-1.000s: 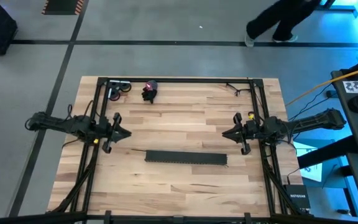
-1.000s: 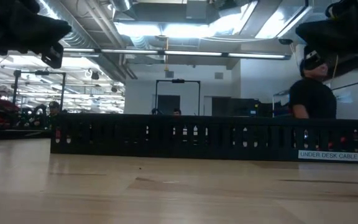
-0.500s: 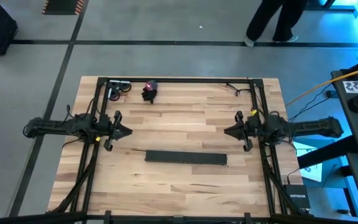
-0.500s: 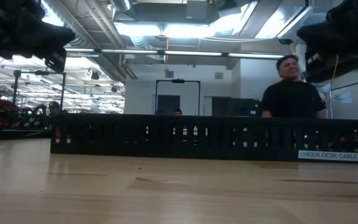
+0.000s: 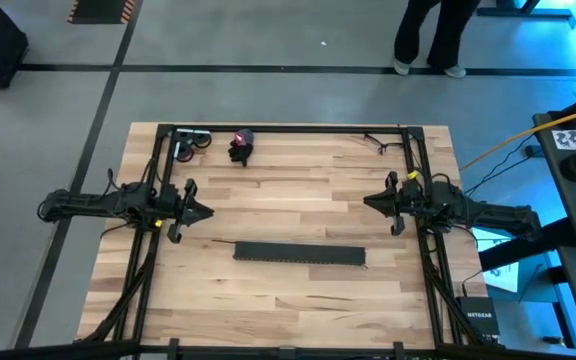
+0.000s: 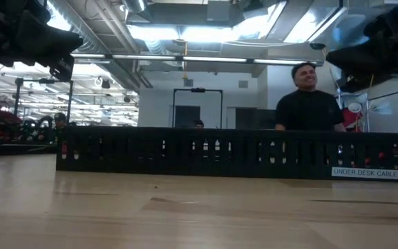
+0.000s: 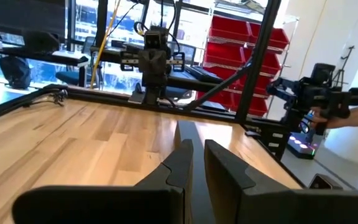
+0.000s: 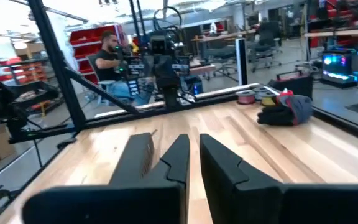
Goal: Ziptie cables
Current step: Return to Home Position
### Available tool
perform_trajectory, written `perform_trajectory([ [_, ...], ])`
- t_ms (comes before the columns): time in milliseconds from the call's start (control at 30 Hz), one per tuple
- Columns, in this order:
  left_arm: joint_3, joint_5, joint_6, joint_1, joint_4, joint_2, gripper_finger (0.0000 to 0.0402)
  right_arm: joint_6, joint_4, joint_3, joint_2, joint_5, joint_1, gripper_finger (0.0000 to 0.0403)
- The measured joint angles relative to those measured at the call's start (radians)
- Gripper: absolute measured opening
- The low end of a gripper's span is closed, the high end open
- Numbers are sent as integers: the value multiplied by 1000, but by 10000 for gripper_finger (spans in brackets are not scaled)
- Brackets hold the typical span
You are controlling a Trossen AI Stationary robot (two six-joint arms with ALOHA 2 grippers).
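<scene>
A dark and grey glove with red on it lies near the table's far edge, left of the middle; the right wrist view shows the glove (image 8: 286, 109) resting on the wood. Thin dark zipties (image 5: 375, 141) lie by the far right corner, and the left wrist view also shows them (image 7: 56, 96). My left gripper (image 5: 206, 212) hovers over the table's left side, pointing level toward the right. Its fingers (image 7: 194, 146) are shut on nothing. My right gripper (image 5: 366, 203) faces it from the right side, also shut (image 8: 193, 138) and holding nothing.
A long black slotted channel (image 5: 299, 254) lies across the table's middle, nearer the front edge, and fills the low view (image 6: 233, 152). A small spool (image 5: 190, 143) sits at the far left corner. Black frame bars (image 5: 288, 128) border the table. A person (image 6: 308, 104) stands beyond the far edge.
My right arm has swung about its base, so its gripper has shifted a little toward the table's far edge and drawn back toward the right edge. It has stayed shut. The person beyond the table has shifted their stance.
</scene>
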Motion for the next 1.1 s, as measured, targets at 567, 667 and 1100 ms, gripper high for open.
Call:
perform_trajectory([
  [567, 0, -5, -181, -1, -38, 2, 35, -5, -17, 0, 6, -10, -91, 30],
  [667, 0, -6, -284, -2, -38, 7, 35, -5, -20, 0, 6, -9, -91, 30],
  [1100, 0, -7, -299, -2, -41, 7, 35, -4, -19, 0, 6, -9, -91, 30],
])
